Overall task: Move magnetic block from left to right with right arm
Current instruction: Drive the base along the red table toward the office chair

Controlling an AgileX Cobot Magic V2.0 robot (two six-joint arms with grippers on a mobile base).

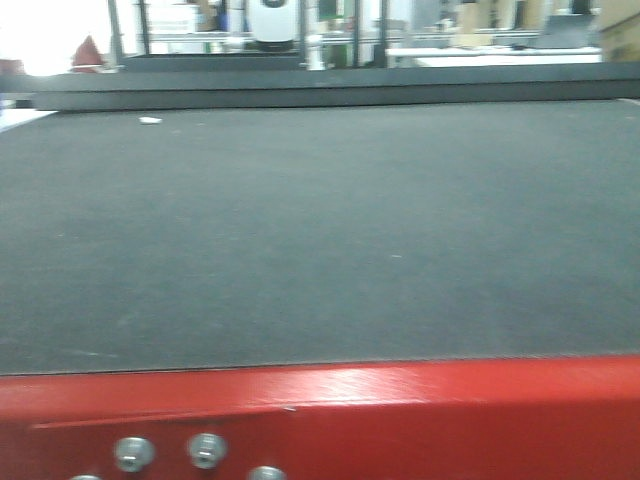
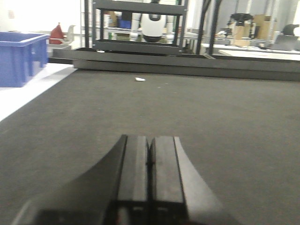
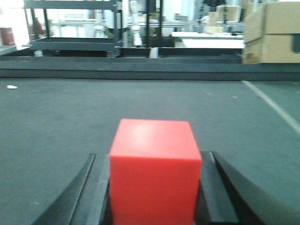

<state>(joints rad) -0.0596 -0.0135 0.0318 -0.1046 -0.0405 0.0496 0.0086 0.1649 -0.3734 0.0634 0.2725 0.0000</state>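
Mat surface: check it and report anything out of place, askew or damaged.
One small white scrap lies loose on the dark mat near its far edge, a stray bit of litter. Nothing else stands out: the magnetic block sits squarely in the right gripper.

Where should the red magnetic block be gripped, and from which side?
Grip the magnetic block on its two flat, parallel side faces, coming in level from the near side. Its faces are square and smooth, and the right hand straddles it that way, one finger along each side.
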